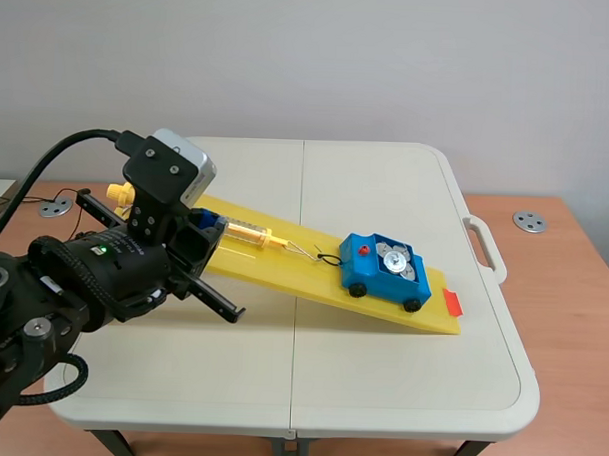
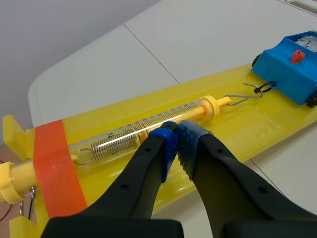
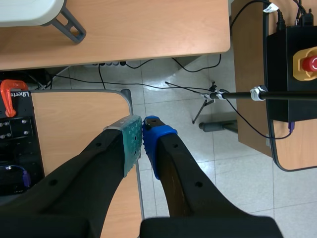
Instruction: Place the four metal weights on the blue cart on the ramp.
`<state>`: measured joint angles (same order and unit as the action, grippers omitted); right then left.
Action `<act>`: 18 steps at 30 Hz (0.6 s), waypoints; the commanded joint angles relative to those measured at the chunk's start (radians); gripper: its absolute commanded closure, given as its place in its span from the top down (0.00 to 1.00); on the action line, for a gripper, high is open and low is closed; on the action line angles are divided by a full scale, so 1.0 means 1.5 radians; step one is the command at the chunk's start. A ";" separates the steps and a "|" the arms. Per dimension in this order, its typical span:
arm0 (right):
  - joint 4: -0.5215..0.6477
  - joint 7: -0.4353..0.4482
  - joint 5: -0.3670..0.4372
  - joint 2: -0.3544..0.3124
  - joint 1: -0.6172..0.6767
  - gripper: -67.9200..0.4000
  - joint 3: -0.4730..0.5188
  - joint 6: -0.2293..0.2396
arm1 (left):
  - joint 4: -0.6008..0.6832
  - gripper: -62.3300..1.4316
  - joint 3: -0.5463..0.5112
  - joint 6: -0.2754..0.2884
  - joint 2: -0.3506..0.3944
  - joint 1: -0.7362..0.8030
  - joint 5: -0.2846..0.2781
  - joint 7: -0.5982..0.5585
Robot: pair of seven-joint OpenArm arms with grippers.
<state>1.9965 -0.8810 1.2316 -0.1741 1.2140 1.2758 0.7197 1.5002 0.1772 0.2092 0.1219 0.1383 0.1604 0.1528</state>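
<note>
The blue cart (image 1: pixel 385 270) is seen low on the yellow ramp (image 1: pixel 283 272), near its bottom end, with round metal weights (image 1: pixel 394 259) lying on its top; their count cannot be told. A spring scale (image 2: pixel 148 130) is hooked to the cart by a wire. The left gripper (image 2: pixel 177 130) is held just above the scale, its 2 fingers pressed together on nothing. The right gripper (image 3: pixel 142 136) is likewise closed, over the floor (image 3: pixel 208 163) beside a wooden desk (image 3: pixel 74 124).

Bright, even light w/ faint soft shadows.
</note>
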 commanded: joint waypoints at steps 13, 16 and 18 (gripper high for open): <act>0.050 0.037 0.042 0.006 0.016 0.08 0.023 0.017 | 0.056 0.07 -0.001 -0.043 -0.007 -0.030 -0.022 -0.089; 0.050 0.037 0.042 0.005 0.016 0.08 0.023 0.017 | 0.056 0.07 -0.001 -0.043 -0.005 -0.030 -0.022 -0.089; 0.050 0.038 0.042 0.004 0.012 0.08 0.023 0.017 | 0.056 0.07 -0.001 -0.043 -0.005 -0.030 -0.027 -0.089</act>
<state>1.9965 -0.8806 1.2316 -0.1741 1.2110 1.2758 0.7197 1.5002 0.1772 0.2092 0.1219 0.1383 0.1600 0.1528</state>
